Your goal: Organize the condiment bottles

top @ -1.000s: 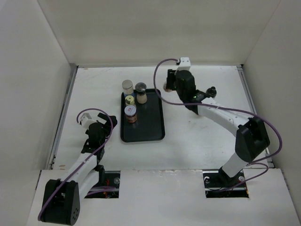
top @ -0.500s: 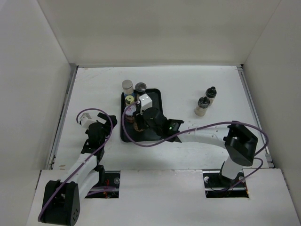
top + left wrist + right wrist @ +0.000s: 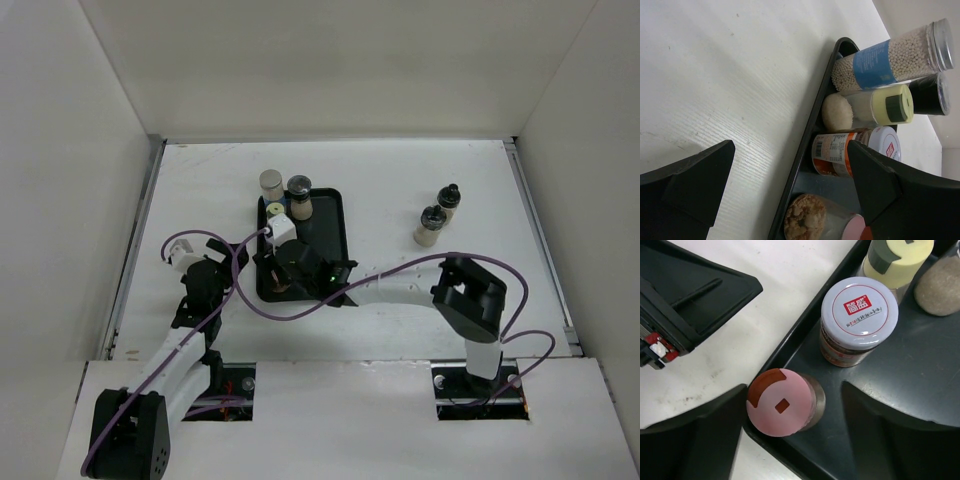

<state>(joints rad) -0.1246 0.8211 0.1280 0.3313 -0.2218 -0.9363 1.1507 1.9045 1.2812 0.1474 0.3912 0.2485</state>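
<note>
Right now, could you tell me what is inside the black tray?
Five jars: pink lid, white lid, yellow lid, grey lid, dark lid. The right arm hides the tray's near end.

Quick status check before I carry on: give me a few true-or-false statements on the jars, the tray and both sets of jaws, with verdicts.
1. The pink-lidded jar stands upright in the black tray, near its corner. True.
2. The right gripper is clamped on the pink-lidded jar. False: its jaws stand apart on either side of the jar, with a gap showing.
3. The grey-capped bottle and the black-capped bottle stand inside the tray. True.
4. The left gripper holds a jar. False: its jaws are open and empty, beside the tray.
</note>
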